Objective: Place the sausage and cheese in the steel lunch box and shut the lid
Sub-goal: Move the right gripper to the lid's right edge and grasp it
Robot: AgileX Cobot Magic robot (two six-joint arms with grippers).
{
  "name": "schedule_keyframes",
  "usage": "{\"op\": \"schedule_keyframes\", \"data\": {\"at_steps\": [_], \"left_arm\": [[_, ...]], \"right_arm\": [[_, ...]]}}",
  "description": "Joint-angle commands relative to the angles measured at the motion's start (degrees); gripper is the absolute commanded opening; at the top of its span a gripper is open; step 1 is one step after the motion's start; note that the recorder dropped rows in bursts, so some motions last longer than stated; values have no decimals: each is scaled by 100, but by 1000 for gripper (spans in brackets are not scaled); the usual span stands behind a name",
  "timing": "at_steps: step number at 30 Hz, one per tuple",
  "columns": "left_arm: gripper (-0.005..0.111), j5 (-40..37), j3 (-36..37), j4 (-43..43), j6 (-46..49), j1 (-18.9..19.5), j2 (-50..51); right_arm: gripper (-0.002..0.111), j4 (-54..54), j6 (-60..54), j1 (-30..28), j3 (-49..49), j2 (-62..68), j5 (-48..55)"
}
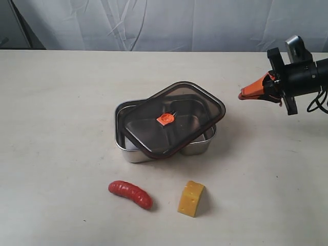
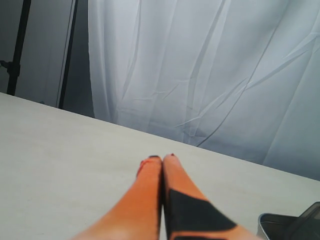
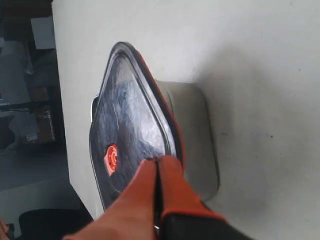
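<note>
The steel lunch box (image 1: 134, 152) stands mid-table, and the dark translucent lid (image 1: 189, 110) with its orange valve lies askew on top of it, turned and overhanging the rim. In front of the box lie the red sausage (image 1: 130, 193) and, to its right, the yellow cheese (image 1: 191, 198) wedge. My right gripper (image 1: 241, 96) hovers shut and empty to the right of the box, its tips pointing at the lid (image 3: 131, 125) and steel lunch box (image 3: 192, 130). My left gripper (image 2: 162, 158) is shut and empty over bare table; a corner of the box (image 2: 280, 222) shows beside it.
A white curtain (image 1: 164, 23) hangs behind the table's far edge. Dark stands (image 2: 17, 50) are at the curtain's side in the left wrist view.
</note>
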State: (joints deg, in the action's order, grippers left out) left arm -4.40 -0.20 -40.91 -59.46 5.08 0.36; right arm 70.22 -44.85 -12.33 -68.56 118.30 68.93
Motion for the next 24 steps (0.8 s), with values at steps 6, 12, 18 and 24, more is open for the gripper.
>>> {"op": "schedule_keyframes", "data": {"at_steps": [6,12,18,24], "left_arm": [[0,6,20,-36,11,-69,-36],[0,6,20,-36,11,-69,-36],[0,6,20,-36,11,-69,-36],[0,6,20,-36,11,-69,-36]], "right_arm": [[19,-2,-231,301,-20,59,103],[60,-182,-265,695,-20,81,103],[52,-239,-276,950,-20,94,103],[7,-329,-276,966,-20,94,-51]]}}
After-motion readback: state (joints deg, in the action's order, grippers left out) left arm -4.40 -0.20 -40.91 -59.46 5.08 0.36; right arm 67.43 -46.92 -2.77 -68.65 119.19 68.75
